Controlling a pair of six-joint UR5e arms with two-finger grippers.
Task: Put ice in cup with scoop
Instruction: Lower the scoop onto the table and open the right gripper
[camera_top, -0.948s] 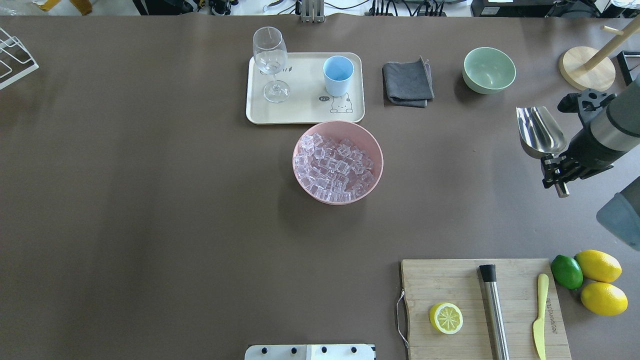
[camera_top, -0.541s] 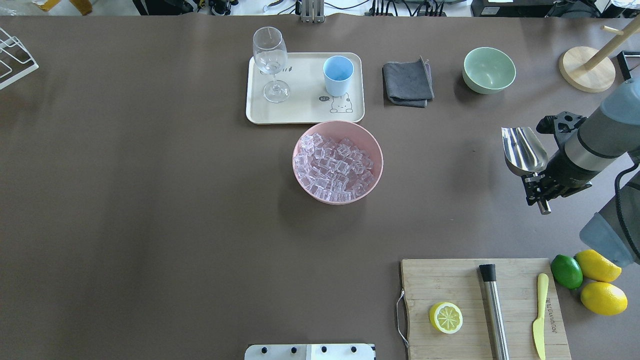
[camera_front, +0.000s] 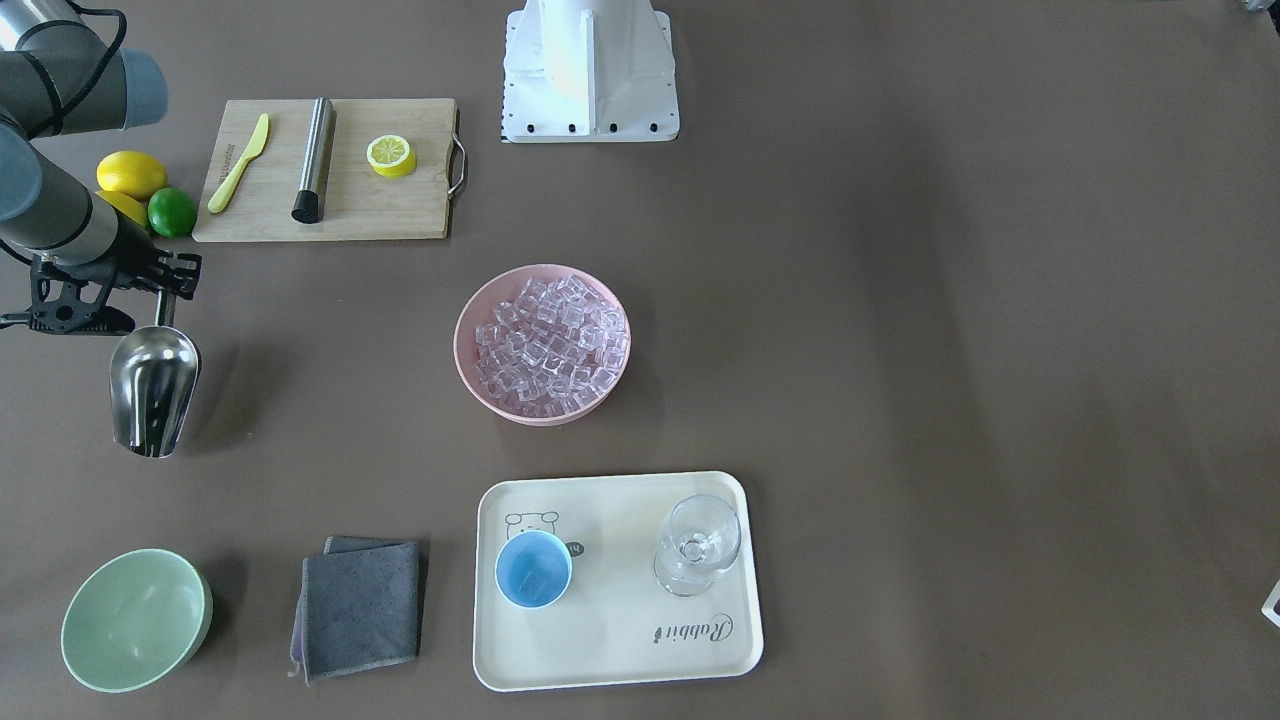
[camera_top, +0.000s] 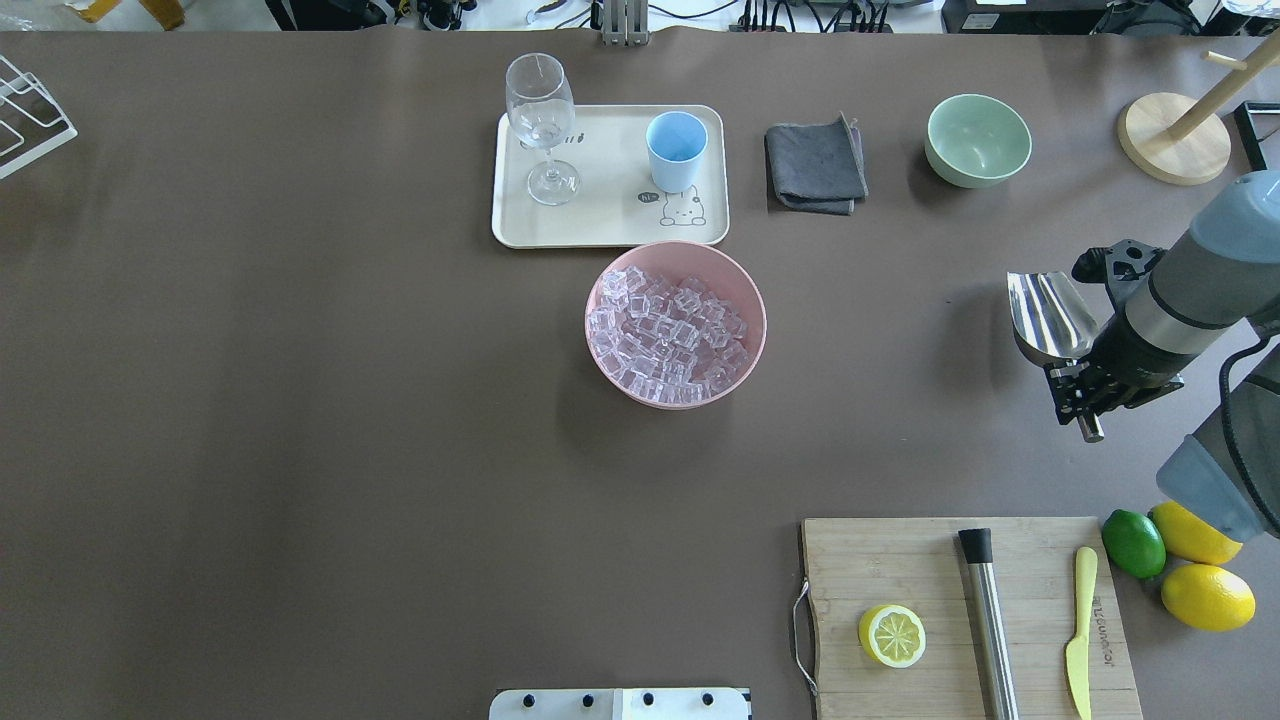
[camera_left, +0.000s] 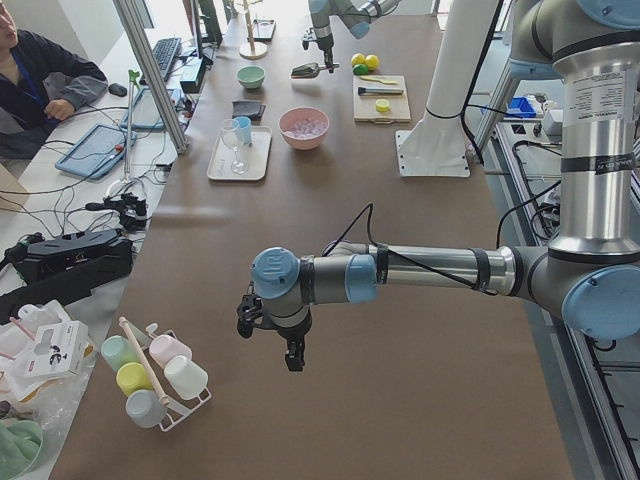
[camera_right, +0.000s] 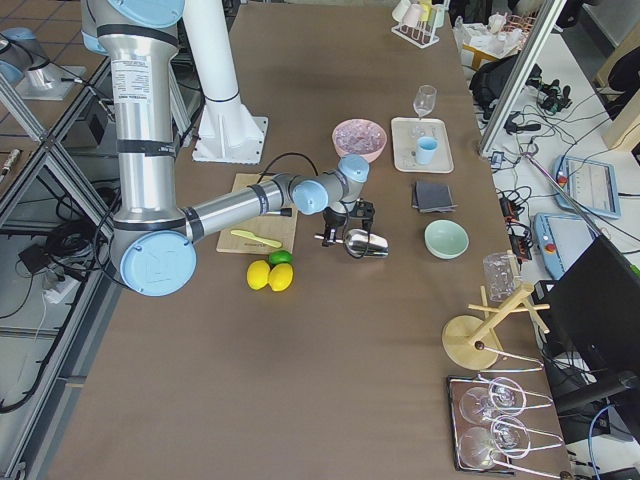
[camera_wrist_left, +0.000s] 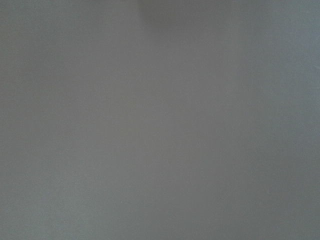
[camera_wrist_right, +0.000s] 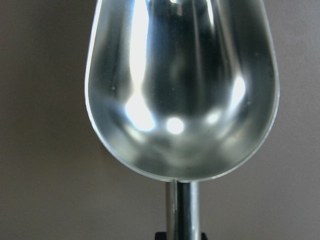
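Right pincer (camera_top: 1075, 392) clamped on scoop (camera_top: 1045, 312) handle. Scoop empty, near table's right edge; you see it drifted inward, toward robot's edge. Ice (camera_top: 668, 335) heaped in pink bowl (camera_top: 756, 312), mid-table; cup (camera_top: 677, 150) by far edge. Scooping not begun. Left pincer (camera_left: 290, 352): empty; open or shut, cannot tell.

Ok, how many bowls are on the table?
2: the pink bowl full of ice mid-table, and the empty green bowl beside the grey cloth.
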